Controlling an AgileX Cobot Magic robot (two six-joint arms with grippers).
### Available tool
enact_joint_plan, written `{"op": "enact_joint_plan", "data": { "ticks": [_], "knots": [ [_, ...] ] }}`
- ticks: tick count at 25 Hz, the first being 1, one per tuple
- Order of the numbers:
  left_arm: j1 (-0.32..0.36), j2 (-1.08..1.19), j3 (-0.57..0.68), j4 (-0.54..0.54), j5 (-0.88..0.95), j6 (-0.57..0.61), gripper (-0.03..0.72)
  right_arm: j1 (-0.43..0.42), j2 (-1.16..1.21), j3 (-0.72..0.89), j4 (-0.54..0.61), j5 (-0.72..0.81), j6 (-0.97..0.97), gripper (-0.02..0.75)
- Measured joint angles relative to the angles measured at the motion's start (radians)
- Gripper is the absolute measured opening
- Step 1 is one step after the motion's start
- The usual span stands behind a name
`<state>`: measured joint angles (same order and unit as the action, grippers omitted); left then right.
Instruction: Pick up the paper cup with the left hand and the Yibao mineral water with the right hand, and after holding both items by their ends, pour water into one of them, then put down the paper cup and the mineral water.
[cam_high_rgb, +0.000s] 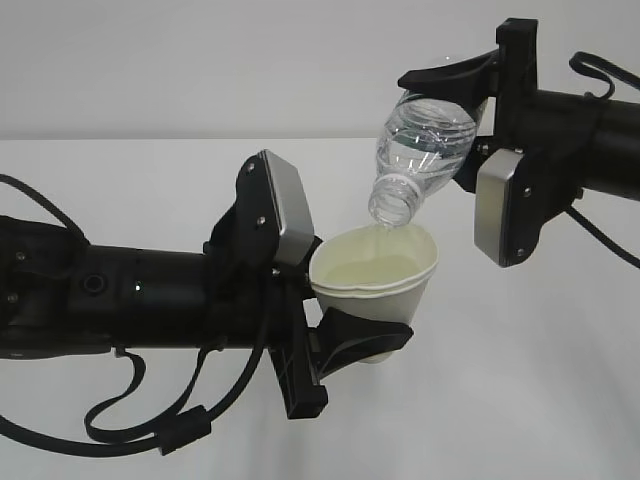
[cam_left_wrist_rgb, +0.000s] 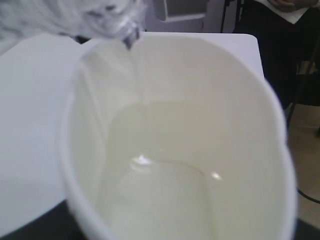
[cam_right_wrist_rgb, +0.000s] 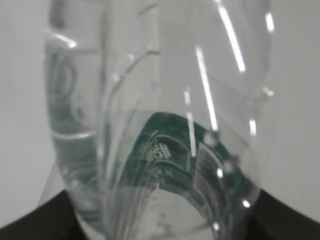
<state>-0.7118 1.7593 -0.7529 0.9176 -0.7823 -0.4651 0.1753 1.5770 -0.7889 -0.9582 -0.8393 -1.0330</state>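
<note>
Only print: white characters on the dark green label band of the Yibao mineral water (cam_right_wrist_rgb: 165, 155), seen through the clear plastic in the right wrist view, blurred and unreadable. No numbers or signs legible.

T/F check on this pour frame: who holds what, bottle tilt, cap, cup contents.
1. The left hand holds the paper cup. True.
2. The Yibao mineral water stands upright. False: it is tilted, mouth down over the cup's rim.
3. The bottle is capped. False: its mouth is open, and the left wrist view shows a thin stream running into the cup.
4. The cup already holds water. True.
5. The right hand grips the bottle by its neck. False: it grips the base end.
</note>
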Motion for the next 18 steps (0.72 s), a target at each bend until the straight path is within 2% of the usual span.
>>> {"op": "enact_joint_plan", "data": {
  "ticks": [18],
  "knots": [
    [0.0,0.0,0.0,-0.002,0.001,0.0,0.376,0.0,0.0,0.0,0.007,0.0,-0.002,0.445]
  ]
}}
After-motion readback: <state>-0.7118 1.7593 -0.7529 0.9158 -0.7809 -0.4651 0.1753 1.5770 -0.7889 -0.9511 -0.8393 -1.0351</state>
